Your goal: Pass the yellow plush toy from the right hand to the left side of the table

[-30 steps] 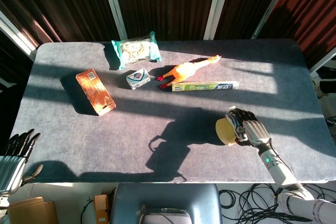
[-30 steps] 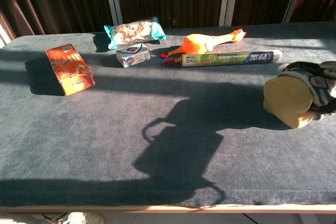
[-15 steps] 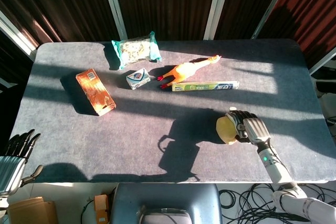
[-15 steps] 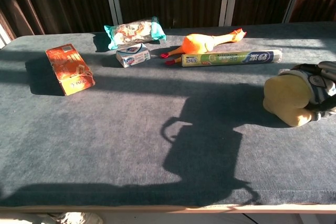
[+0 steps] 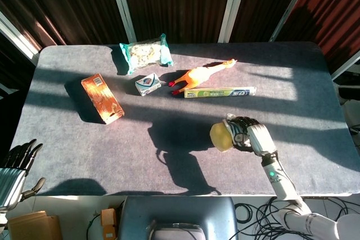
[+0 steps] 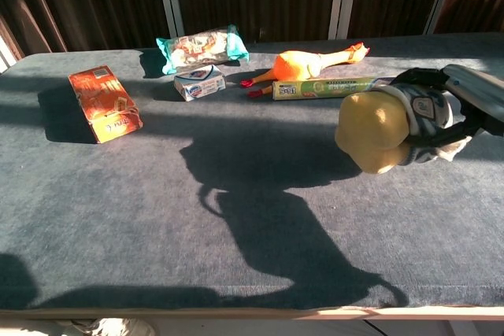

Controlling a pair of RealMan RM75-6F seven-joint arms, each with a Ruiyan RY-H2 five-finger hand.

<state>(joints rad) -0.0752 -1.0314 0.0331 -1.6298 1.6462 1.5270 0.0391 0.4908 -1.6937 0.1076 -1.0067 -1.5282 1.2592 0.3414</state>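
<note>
My right hand (image 5: 246, 135) (image 6: 429, 120) grips the yellow plush toy (image 5: 220, 136) (image 6: 372, 130) and holds it up off the grey table (image 5: 146, 144), right of the middle. The toy is a rounded pale-yellow lump that sticks out to the left of the fingers. Its shadow falls on the cloth below and to the left. My left hand (image 5: 16, 164) hangs off the table's front left corner with its fingers apart and nothing in them; the chest view does not show it.
At the back of the table lie an orange box (image 5: 102, 98) (image 6: 104, 103), a snack bag (image 5: 145, 53), a small white packet (image 5: 147, 84), a rubber chicken (image 5: 199, 74) (image 6: 309, 62) and a green-white tube (image 5: 220, 91).
My right hand has lifted the plush toy off the table and carried it leftwards towards the middle. The left hand has stayed put.
</note>
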